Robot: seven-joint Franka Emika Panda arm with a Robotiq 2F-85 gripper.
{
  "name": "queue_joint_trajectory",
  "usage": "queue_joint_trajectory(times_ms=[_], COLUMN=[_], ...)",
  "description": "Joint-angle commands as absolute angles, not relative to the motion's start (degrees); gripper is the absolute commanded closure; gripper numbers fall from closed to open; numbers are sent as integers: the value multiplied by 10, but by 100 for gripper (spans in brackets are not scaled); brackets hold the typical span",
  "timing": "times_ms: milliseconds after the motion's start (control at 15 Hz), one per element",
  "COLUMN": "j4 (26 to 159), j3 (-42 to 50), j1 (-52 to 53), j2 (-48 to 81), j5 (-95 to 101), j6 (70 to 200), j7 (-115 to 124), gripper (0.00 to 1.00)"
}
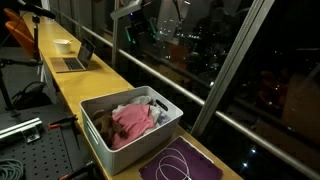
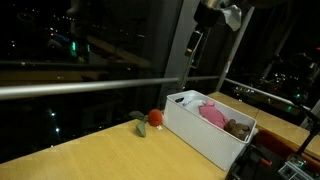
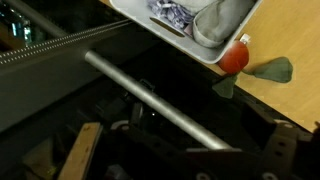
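A robot arm holds its pincer (image 2: 193, 44) high in the air, in front of a dark night-time window and well above a long wooden counter (image 2: 90, 150). The pincer is small and dark against the glass, but its fingers are wide apart. Nothing shows between them.

Below it on the counter lies a red toy vegetable (image 2: 155, 120) with green leaves (image 3: 270, 70). It sits just beside one end of a white bin (image 2: 200, 140). Whether the two touch cannot be told. The wrist view looks down on the same toy vegetable (image 3: 234, 58) at the corner of the bin (image 3: 160, 35), with a metal rail (image 3: 150, 100) crossing the picture along the window side.

In both exterior views the bin holds a pink cloth (image 1: 132, 122) and a brown plush toy (image 1: 102, 125). In an exterior view, a purple mat (image 1: 190, 160) with a looped white cable (image 1: 175, 160) on it lies near the bin's other end. An open laptop (image 1: 75, 60) stands farther along the counter, well apart from the bin.
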State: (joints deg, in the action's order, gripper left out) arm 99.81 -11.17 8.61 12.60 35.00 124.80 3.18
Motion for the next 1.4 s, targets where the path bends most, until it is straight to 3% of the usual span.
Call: queue_joint_trajectory(times_ms=[0,733,1333], j4=[886,733,695], j3=[-105,-86,-60], j1=[109,145,161], j2=[223,409,508], j5=[323,268,279], j6=[1223,1214,1222], j7=[-65,-217,-242], gripper=[0,0,0])
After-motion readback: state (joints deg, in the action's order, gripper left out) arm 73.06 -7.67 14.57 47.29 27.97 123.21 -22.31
